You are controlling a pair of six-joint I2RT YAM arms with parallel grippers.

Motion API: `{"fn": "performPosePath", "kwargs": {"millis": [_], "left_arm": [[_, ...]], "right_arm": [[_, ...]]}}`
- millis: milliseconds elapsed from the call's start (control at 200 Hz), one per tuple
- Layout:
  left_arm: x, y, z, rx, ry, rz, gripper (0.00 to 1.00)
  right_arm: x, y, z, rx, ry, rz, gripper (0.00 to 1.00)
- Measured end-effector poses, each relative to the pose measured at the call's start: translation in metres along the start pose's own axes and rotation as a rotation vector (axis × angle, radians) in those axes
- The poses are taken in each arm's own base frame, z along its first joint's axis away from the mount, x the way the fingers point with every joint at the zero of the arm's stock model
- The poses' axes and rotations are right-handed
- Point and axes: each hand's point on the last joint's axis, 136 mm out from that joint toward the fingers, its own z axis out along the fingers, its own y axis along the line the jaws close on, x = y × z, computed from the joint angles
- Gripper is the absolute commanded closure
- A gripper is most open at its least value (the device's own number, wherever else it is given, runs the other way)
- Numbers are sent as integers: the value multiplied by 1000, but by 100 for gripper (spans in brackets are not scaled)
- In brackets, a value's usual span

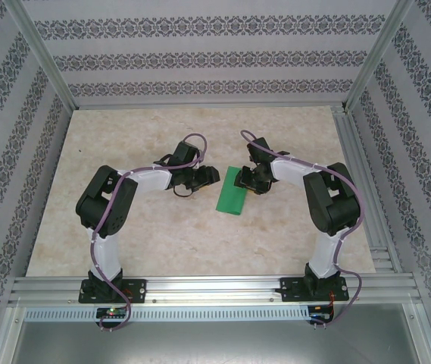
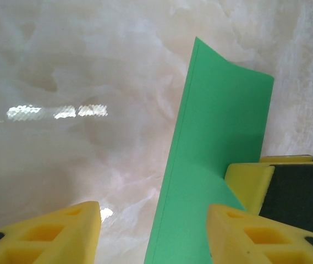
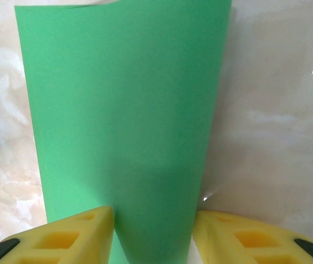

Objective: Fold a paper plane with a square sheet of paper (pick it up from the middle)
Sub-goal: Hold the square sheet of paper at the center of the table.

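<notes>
The square sheet of paper (image 1: 230, 196) lies on the table folded into a long green strip, with a thin second edge along its left side in the left wrist view (image 2: 217, 137). My left gripper (image 1: 204, 178) stands open just left of the strip; its right fingertip is over the paper and its left one over bare table (image 2: 153, 231). My right gripper (image 1: 249, 180) is at the strip's right long side, jaws apart and low over the paper (image 3: 123, 110). Its left finger is above the green, its right finger at the paper's edge (image 3: 153, 231). One of its yellow fingers (image 2: 250, 181) rests at the paper.
The marble-patterned table (image 1: 124, 227) is bordered by an aluminium frame (image 1: 215, 288) in front and patterned walls on the other sides. Both arms bend inward toward the middle.
</notes>
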Motion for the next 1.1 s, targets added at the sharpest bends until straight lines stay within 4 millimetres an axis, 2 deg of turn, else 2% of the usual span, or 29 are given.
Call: {"fn": "performPosePath", "kwargs": {"millis": [1099], "left_arm": [[8, -2, 2, 6, 22, 32, 49]], "right_arm": [[0, -1, 5, 63, 22, 13, 48]]}}
